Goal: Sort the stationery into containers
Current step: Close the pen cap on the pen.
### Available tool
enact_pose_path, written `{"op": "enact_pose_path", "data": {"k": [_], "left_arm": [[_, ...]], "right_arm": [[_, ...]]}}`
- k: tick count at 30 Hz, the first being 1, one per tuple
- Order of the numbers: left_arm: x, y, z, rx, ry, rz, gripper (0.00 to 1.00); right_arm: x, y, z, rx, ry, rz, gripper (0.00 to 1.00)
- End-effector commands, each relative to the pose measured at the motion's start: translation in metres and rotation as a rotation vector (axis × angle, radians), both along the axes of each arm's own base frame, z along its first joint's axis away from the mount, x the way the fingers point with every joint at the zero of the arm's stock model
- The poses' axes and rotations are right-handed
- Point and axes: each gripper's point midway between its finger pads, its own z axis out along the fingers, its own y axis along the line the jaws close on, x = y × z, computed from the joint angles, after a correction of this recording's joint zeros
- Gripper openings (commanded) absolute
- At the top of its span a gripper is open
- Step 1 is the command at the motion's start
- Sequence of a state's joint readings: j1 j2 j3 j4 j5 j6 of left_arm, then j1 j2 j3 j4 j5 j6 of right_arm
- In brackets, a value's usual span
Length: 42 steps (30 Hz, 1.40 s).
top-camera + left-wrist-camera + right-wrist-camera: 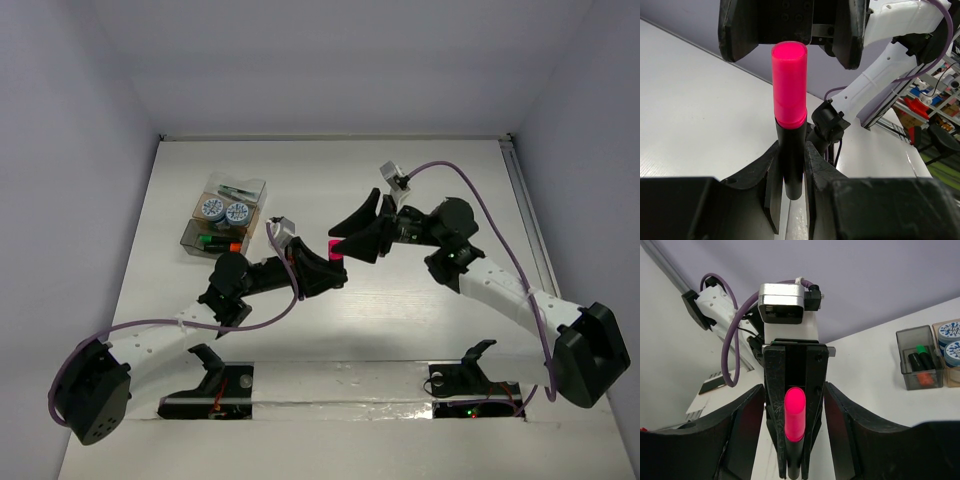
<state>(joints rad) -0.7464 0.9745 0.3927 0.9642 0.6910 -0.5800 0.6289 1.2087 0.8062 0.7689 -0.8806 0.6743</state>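
My left gripper (325,268) is shut on the black body of a pink-capped marker (337,250) and holds it above the table, pink end toward the right arm. In the left wrist view the marker (789,85) stands up from between my fingers (817,170). My right gripper (350,232) is open and faces it, one finger (737,30) on each side just beyond the pink end. In the right wrist view the marker (795,415) sits between my spread fingers (740,440), not gripped by them. The clear boxes (225,215) hold two blue-white discs (224,210), green and orange markers (220,243) and thin pens (236,188).
The boxes also show at the right edge of the right wrist view (920,365). Two black stands (210,370) (465,372) sit at the near table edge by the arm bases. A rail (525,210) runs along the table's right side.
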Motion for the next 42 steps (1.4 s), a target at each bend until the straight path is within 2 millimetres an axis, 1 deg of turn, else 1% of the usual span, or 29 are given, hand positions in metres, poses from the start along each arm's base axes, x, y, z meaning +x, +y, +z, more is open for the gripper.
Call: {"op": "enact_pose_path", "data": {"k": [1, 5, 6, 8, 10, 12, 14, 15, 17, 20, 21, 22, 23, 27, 29, 30, 31, 33, 34, 39, 40, 41, 42], "left_arm": [[-0.004, 0.001, 0.024, -0.060, -0.083, -0.009, 0.00], [-0.003, 0.000, 0.023, -0.057, -0.084, -0.008, 0.00], [-0.003, 0.000, 0.023, -0.058, -0.083, -0.006, 0.00], [-0.003, 0.000, 0.024, -0.057, -0.086, -0.006, 0.00], [-0.003, 0.000, 0.024, -0.057, -0.086, -0.006, 0.00], [-0.002, 0.000, 0.024, -0.057, -0.089, -0.002, 0.00], [-0.002, 0.001, 0.024, -0.057, -0.090, 0.003, 0.00], [-0.002, 0.001, 0.025, -0.058, -0.092, 0.003, 0.00], [-0.002, 0.002, 0.025, -0.058, -0.094, 0.009, 0.00], [-0.001, 0.001, 0.024, -0.054, -0.090, 0.007, 0.00], [-0.001, 0.001, 0.023, -0.053, -0.088, 0.005, 0.00], [-0.001, 0.001, 0.022, -0.050, -0.086, 0.005, 0.00], [-0.001, 0.000, 0.021, -0.050, -0.083, 0.006, 0.00], [-0.002, 0.001, 0.021, -0.051, -0.083, 0.004, 0.00], [-0.005, -0.001, 0.020, -0.047, -0.081, -0.007, 0.00], [-0.004, -0.001, 0.019, -0.046, -0.077, -0.006, 0.00], [-0.004, -0.001, 0.018, -0.043, -0.075, -0.008, 0.00], [-0.004, -0.001, 0.017, -0.041, -0.073, -0.006, 0.00], [-0.005, -0.001, 0.016, -0.040, -0.072, -0.008, 0.00], [-0.005, 0.001, 0.017, -0.043, -0.079, -0.004, 0.00], [-0.006, 0.001, 0.018, -0.043, -0.080, -0.003, 0.00], [-0.006, 0.002, 0.019, -0.045, -0.082, 0.001, 0.00], [-0.005, 0.002, 0.020, -0.045, -0.088, 0.006, 0.00]], "right_arm": [[0.003, 0.000, 0.018, 0.028, -0.045, -0.006, 0.56], [0.007, 0.001, 0.011, 0.003, -0.029, -0.025, 0.56], [0.005, 0.003, 0.011, -0.001, -0.026, -0.016, 0.56], [0.006, 0.004, 0.008, -0.012, -0.019, -0.020, 0.56], [0.008, 0.004, 0.009, -0.015, -0.023, -0.029, 0.53], [0.007, 0.006, 0.006, -0.029, -0.016, -0.026, 0.52], [0.008, 0.007, 0.003, -0.044, -0.006, -0.024, 0.55], [0.007, 0.007, 0.002, -0.050, -0.008, -0.018, 0.59], [0.006, 0.010, -0.002, -0.064, -0.006, -0.011, 0.61], [0.006, 0.009, -0.002, -0.058, -0.010, -0.022, 0.55], [0.003, 0.010, -0.001, -0.055, -0.013, -0.016, 0.51], [0.004, 0.010, 0.001, -0.051, -0.016, -0.021, 0.44], [0.004, 0.010, 0.002, -0.050, -0.016, -0.026, 0.28], [0.006, 0.008, 0.005, -0.042, -0.023, -0.048, 0.13], [0.007, 0.007, 0.009, -0.032, -0.025, -0.061, 0.11], [0.010, 0.007, 0.012, -0.025, -0.018, -0.080, 0.07], [0.012, 0.007, 0.016, -0.020, -0.016, -0.090, 0.05], [0.014, 0.007, 0.018, -0.030, 0.005, -0.102, 0.02], [0.017, 0.007, 0.020, -0.030, 0.014, -0.117, 0.02], [0.016, 0.006, 0.029, -0.033, 0.015, -0.122, 0.00], [0.015, 0.006, 0.028, -0.044, 0.020, -0.115, 0.00], [0.015, 0.007, 0.022, -0.069, 0.041, -0.104, 0.00], [0.014, 0.007, 0.023, -0.075, 0.036, -0.096, 0.00]]}}
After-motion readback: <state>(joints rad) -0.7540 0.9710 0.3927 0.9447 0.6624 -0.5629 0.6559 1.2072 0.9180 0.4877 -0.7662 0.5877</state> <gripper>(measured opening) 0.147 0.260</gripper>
